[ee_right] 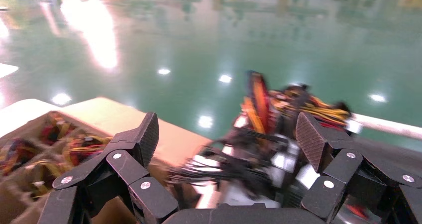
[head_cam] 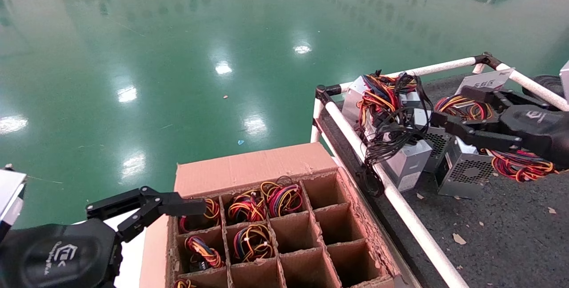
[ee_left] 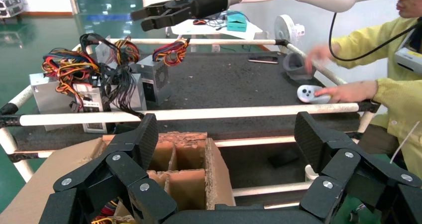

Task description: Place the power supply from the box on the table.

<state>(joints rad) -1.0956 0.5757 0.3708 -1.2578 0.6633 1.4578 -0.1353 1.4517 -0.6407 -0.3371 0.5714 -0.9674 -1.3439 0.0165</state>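
Left hand (head_cam: 146,206): fingers spread, empty, poised at the far left corner of the cardboard box (head_cam: 249,170). Same hand in its own wrist view (ee_left: 226,139): both dark fingers wide apart, box edge and two bare cells between them.

Right hand (head_cam: 449,117): over the counter (head_cam: 511,230), fingers parted, nothing pinched between them, tips just above the cluster of grey units. Seen from the left wrist camera (ee_left: 152,16) as a black claw raised above the far rail. In its own wrist view (ee_right: 226,139): fingers wide apart, blurred wires and metal cases beneath.

Power supply (head_cam: 464,170): grey case with round perforated grille, resting on the counter just below the right hand, red, blue and yellow wires (head_cam: 522,165) trailing to its right.

Neighbouring units (head_cam: 402,159): grouped against the white rail (head_cam: 391,194), heaped with black and orange cables.

Box: divider grid, left-side cells filled with coloured wire bundles (head_cam: 251,208), right-side cells bare.

Person in yellow sleeves (ee_left: 393,79): at the right end of the counter in the left wrist view, one hand on a white controller (ee_left: 312,93).
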